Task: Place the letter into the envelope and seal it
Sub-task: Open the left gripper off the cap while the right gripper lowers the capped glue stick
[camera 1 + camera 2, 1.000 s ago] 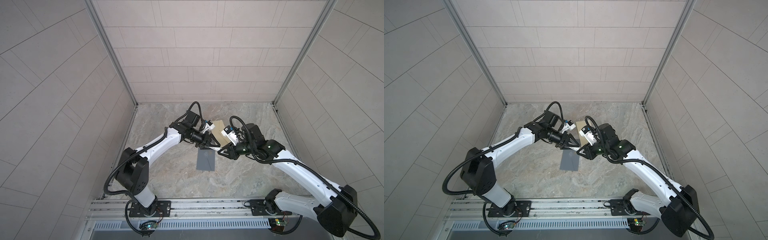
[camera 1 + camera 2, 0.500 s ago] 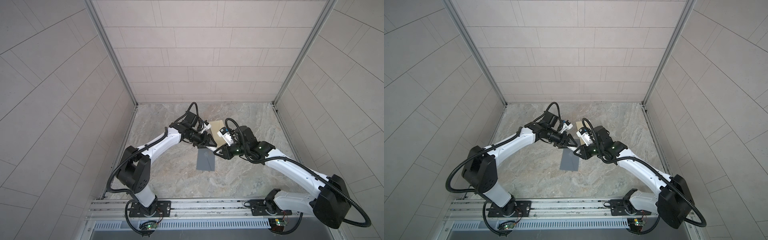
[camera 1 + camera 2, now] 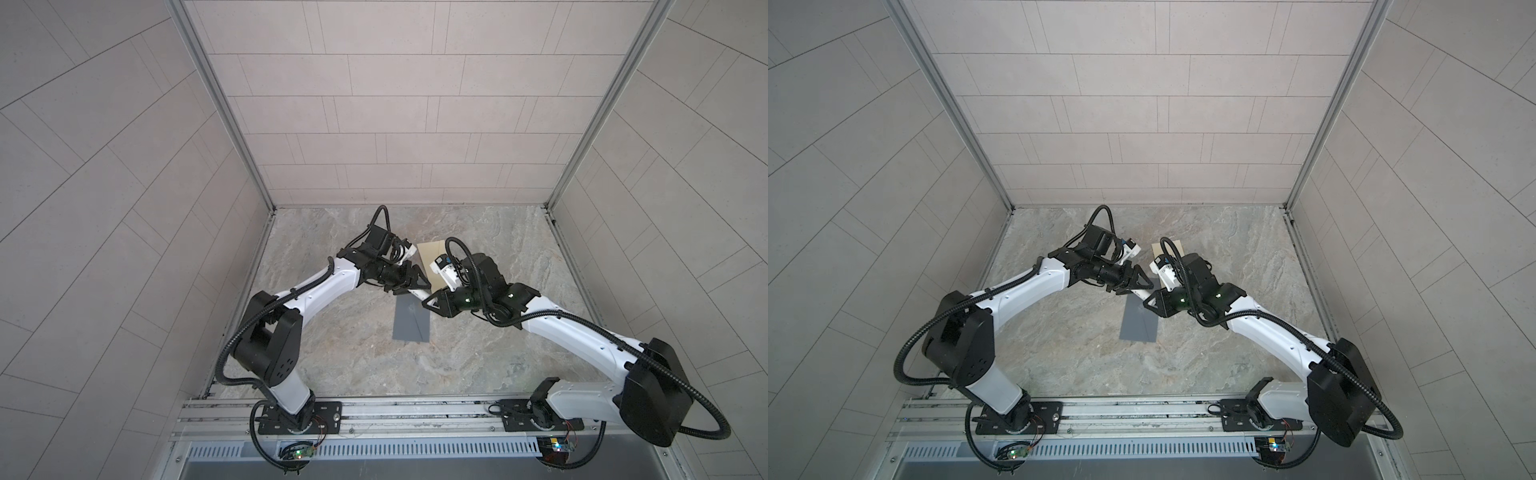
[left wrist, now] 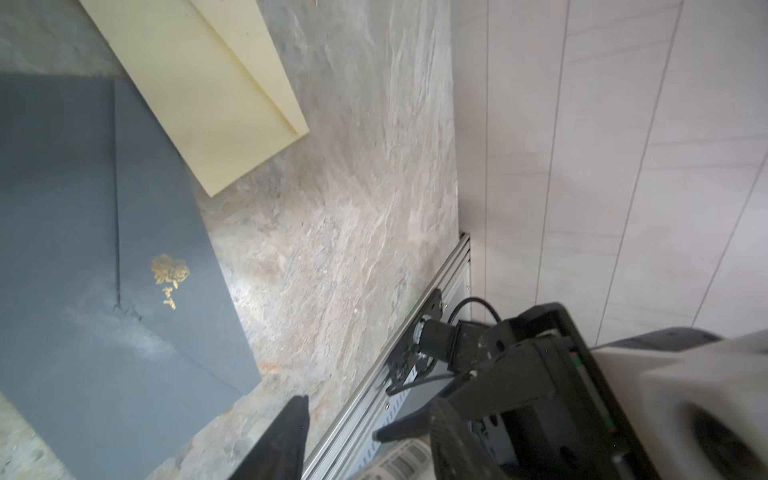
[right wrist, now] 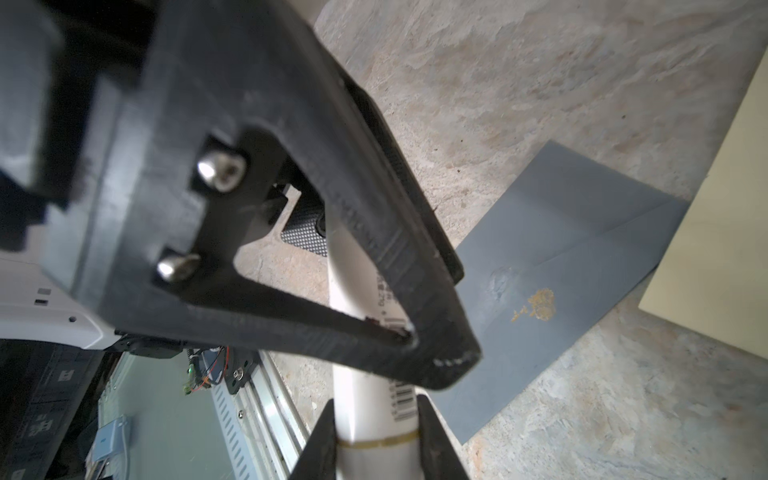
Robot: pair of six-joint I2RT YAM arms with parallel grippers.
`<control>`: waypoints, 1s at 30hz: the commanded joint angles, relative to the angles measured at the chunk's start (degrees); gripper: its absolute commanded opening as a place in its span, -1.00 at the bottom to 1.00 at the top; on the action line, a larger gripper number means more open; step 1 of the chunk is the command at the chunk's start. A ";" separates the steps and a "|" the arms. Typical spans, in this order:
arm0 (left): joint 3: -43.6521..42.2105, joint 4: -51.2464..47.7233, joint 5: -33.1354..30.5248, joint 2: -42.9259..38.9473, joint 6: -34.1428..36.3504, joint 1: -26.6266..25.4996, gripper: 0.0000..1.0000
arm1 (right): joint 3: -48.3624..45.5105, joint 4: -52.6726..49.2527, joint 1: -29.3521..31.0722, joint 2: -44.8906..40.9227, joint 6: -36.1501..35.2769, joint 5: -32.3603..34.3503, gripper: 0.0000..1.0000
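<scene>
A grey envelope (image 3: 411,326) (image 3: 1140,326) with a gold rose mark (image 4: 170,270) lies flat mid-table, its flap down. A cream paper piece (image 3: 428,255) (image 4: 199,83) with a diagonal seam lies just behind it; I cannot tell whether it is the letter. My right gripper (image 5: 376,403) (image 3: 424,305) is shut on a white barcoded tube (image 5: 349,274) (image 3: 417,293), held above the envelope's far edge. My left gripper (image 4: 338,417) (image 3: 428,286) stands open around the tube's (image 4: 399,461) other end, with a gap beside one finger.
Tiled walls close the table on the left, back and right. A metal rail (image 3: 374,411) (image 4: 395,353) carrying both arm bases runs along the front edge. Bare marble-patterned table (image 3: 353,365) surrounds the envelope (image 5: 561,270).
My right arm has swung left, bringing the tube in between the left gripper's fingers. The left gripper has moved slightly left and its jaws stand slightly wider.
</scene>
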 commanded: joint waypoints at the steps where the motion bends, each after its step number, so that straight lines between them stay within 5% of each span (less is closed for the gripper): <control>1: -4.77 12.91 4.39 -4.79 -11.71 2.33 0.16 | -2.10 7.76 -0.76 -0.64 1.99 8.50 -1.00; 4: -11.61 28.12 3.83 -6.71 -23.16 7.53 0.32 | -4.79 6.62 -2.52 -3.31 3.13 11.83 -1.00; 6: -12.78 29.74 4.18 -6.73 -24.34 9.15 0.38 | -5.85 5.47 -3.59 -4.77 3.55 13.89 -1.00; 11: -12.09 17.57 -1.69 -7.09 -16.83 9.90 0.42 | -7.63 2.99 -6.54 -5.82 4.12 19.19 -1.00; 20: -9.42 -6.81 -31.07 -12.10 -5.52 13.21 0.42 | -4.29 6.47 -6.73 6.93 6.90 23.79 -1.00; 30: -13.38 -7.12 -29.12 -13.07 -5.64 15.54 0.42 | -1.28 8.65 -3.77 19.37 9.29 25.29 -1.00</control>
